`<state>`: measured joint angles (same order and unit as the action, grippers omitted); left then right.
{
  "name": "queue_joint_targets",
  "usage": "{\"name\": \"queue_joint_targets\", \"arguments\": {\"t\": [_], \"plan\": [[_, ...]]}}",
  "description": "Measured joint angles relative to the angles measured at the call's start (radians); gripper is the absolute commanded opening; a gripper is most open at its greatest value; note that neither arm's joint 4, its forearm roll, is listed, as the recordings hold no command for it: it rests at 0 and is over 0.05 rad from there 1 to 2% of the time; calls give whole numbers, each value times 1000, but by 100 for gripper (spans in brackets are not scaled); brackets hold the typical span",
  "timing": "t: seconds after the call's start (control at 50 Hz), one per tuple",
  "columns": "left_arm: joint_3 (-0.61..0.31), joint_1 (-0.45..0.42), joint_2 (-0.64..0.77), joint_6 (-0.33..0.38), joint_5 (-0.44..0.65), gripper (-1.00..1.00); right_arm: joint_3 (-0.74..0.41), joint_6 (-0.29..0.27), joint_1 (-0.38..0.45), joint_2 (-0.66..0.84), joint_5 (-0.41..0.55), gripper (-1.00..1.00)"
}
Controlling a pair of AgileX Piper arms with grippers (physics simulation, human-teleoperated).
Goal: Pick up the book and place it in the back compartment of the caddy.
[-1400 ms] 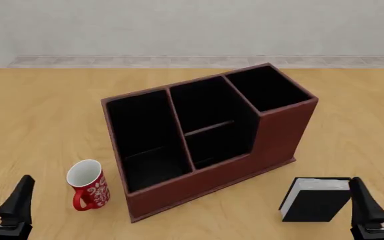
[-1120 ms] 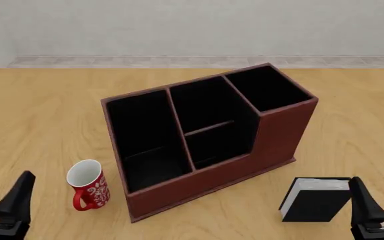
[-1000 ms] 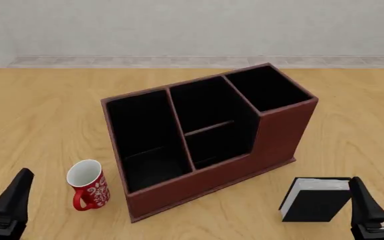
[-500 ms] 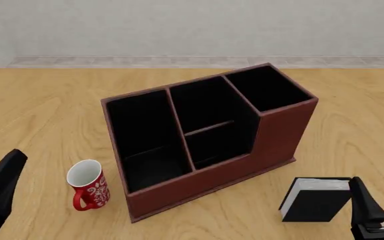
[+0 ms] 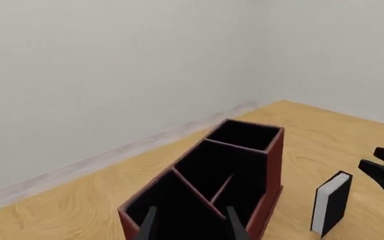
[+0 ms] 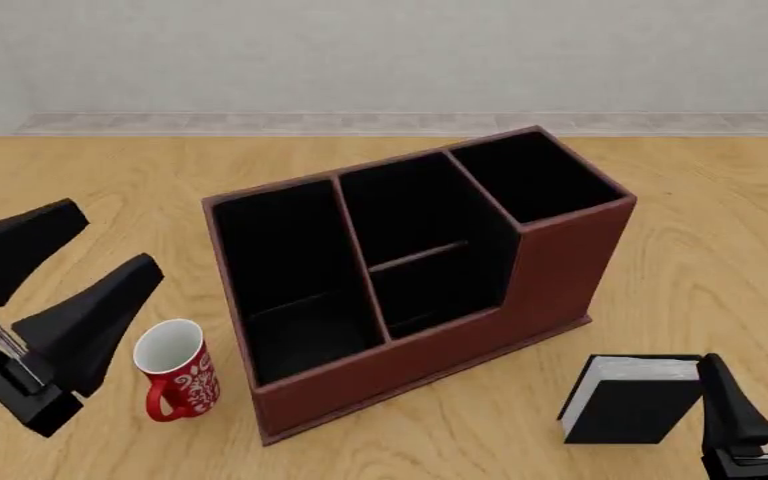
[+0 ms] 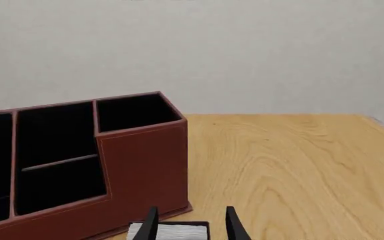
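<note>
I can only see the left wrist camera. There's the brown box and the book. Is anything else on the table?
Observer: Yes, a red-and-white mug stands upright by the caddy's left end, just below your left gripper in the front view.
Operator: Is my other gripper holding the book?
Observer: No. The right gripper is open and sits beside the book, not around it.

One book (image 6: 631, 400), one caddy (image 6: 564, 270) (four pockets), one mug (image 6: 175, 367), two pincers (image 6: 75, 262) (image 6: 758, 400)
</note>
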<state>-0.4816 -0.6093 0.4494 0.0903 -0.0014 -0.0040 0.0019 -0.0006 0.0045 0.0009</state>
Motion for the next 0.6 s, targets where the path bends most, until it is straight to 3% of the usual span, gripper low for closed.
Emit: {"name": "queue_joint_targets", "arguments": {"t": [0.6], "plan": [[-224,-335,521,32,-134,100,-1,0,0,-1,2,100]]}}
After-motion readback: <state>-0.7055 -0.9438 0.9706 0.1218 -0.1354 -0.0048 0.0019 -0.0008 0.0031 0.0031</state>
